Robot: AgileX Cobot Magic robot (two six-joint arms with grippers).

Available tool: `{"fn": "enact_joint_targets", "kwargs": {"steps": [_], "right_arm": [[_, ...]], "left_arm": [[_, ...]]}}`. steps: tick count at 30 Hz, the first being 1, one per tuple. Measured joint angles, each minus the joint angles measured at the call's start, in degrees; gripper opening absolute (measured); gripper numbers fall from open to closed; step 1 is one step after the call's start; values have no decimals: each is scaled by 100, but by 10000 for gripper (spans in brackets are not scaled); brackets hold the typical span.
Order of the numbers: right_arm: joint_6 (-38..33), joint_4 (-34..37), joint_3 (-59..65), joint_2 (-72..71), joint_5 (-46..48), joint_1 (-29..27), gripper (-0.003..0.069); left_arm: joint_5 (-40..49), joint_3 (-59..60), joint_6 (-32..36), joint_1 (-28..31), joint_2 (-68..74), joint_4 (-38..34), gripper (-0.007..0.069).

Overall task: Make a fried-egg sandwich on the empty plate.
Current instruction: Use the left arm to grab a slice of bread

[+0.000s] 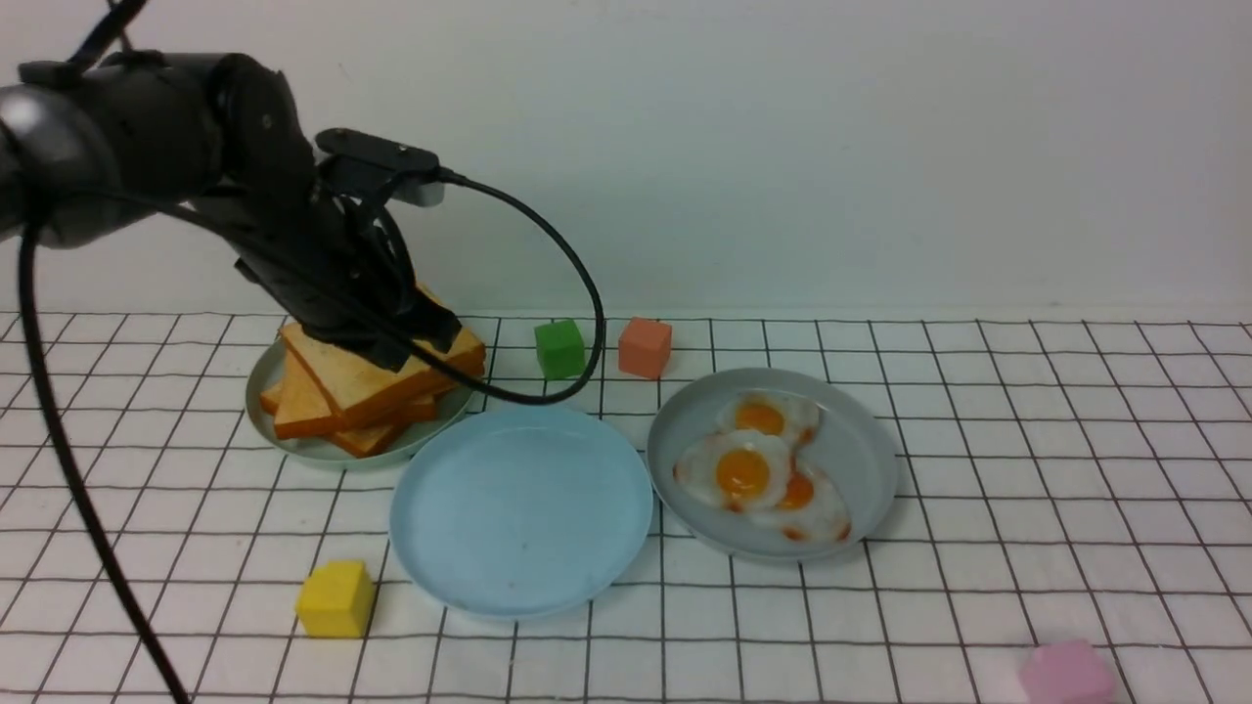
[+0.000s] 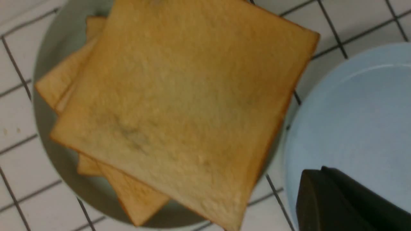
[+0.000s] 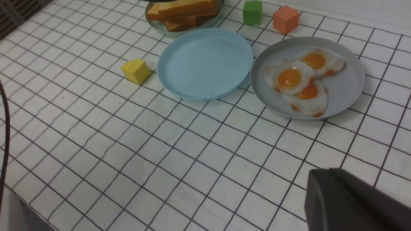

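Observation:
The empty sky-blue plate (image 1: 518,508) lies at the table's middle and also shows in the right wrist view (image 3: 205,62). A stack of toast slices (image 1: 362,376) sits on a grey-green plate (image 1: 293,445) to its left. Three fried eggs (image 1: 743,471) lie on a grey-blue plate (image 1: 866,460) to its right. My left gripper (image 1: 421,342) hovers at the stack's top right edge; its dark fingers (image 2: 346,199) look shut and empty, over the blue plate's rim (image 2: 353,112) beside the top slice (image 2: 186,106). My right gripper (image 3: 310,175) looks shut and empty, well short of the plates.
A green cube (image 1: 559,348) and an orange cube (image 1: 645,346) stand behind the plates. A yellow cube (image 1: 335,598) sits front left of the blue plate, a pink cube (image 1: 1066,673) at the front right. The left arm's cable (image 1: 587,293) loops above the blue plate.

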Motion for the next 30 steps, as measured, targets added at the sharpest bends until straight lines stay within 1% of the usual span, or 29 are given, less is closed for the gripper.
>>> {"fn": "enact_joint_targets", "kwargs": {"steps": [2,4,6,7,8,9,11,12,13,14,15,18,30], "right_arm": [[0,-68,0,0,6,7,6],[-10,-87,0,0,6,7,6],[-23,-94,0,0,6,14,6],[-23,-94,0,0,6,20,6],[-23,-101,0,0,6,19,6],[-23,-101,0,0,6,27,6],[-23,-101,0,0,6,25,7],[-23,-101,0,0,6,25,8],[-23,-101,0,0,6,25,8],[-23,-101,0,0,6,25,8],[-28,-101,0,0,6,25,10],[-28,-101,0,0,-18,25,12],[-28,-101,0,11,-39,25,20]], "left_arm": [[-12,-209,41,0,207,136,32],[-92,-326,170,0,362,313,92],[-228,-361,426,0,481,543,171],[-239,-361,426,0,481,563,180],[-311,-361,611,0,575,686,260],[-368,-361,678,0,618,727,304],[-455,-361,732,0,681,752,351],[-515,-361,761,0,753,752,409],[-556,-361,768,0,780,731,428],[-556,-361,767,0,785,731,433],[-606,-361,779,0,830,673,459],[-643,-403,779,0,920,664,476],[-642,-412,779,0,735,686,480]]}}
